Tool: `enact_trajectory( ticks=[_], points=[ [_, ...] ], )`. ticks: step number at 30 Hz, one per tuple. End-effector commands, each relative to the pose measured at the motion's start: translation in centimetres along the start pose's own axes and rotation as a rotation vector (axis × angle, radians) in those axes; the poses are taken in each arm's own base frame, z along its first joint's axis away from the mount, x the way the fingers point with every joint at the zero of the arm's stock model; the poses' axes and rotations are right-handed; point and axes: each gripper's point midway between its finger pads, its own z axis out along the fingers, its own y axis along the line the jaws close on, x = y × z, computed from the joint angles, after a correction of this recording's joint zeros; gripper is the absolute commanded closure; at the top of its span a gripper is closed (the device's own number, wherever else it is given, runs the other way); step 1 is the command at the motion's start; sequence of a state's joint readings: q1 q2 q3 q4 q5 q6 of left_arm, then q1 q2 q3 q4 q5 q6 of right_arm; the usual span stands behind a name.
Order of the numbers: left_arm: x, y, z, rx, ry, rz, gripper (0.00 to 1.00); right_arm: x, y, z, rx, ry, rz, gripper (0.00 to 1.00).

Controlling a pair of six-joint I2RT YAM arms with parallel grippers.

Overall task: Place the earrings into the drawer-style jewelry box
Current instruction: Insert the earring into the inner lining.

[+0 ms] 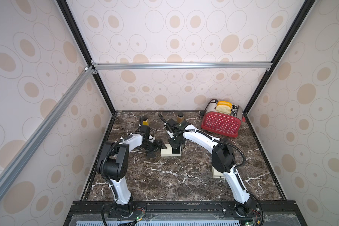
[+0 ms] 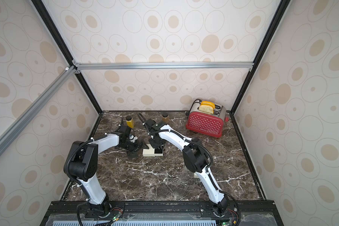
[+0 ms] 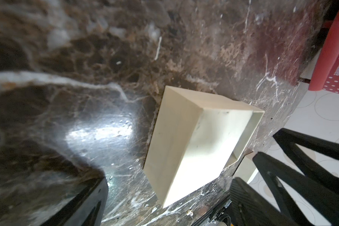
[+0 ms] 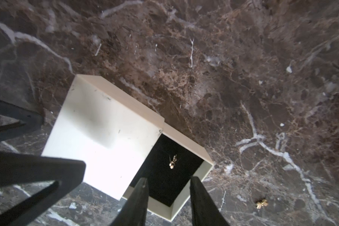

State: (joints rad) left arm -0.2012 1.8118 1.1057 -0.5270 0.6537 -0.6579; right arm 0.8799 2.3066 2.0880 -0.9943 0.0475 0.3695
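The cream jewelry box stands mid-table with its black-lined drawer pulled out. One small gold earring lies on the black lining. A second earring lies on the marble beside the drawer. My right gripper hangs just above the drawer, open, with nothing between its fingers. My left gripper is wide open at the box's closed end. One of its fingers crosses that end's edge without clamping it.
A red toaster with toast stands at the back right. Two amber jars sit near the back wall. A flat cream piece lies under my right arm. Patterned walls enclose the table on three sides.
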Motion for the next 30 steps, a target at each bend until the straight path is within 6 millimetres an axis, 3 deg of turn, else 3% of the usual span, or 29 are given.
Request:
enact_trajectory(
  ticks=[1,7,30],
  points=[
    [-0.5,-1.1,-0.1,0.017,-0.007,0.024,0.01,0.1,0.7,-0.5,-0.039,-0.023,0.041,0.63],
    [-0.5,-1.1,0.1,0.011,0.004,0.024,0.01,0.7,-0.9,0.0,-0.036,-0.016,0.070,0.73],
    [-0.2,-0.7,0.8,-0.001,0.022,0.018,0.01,0.4,-0.2,1.1,-0.081,-0.023,0.078,0.92]
  ],
)
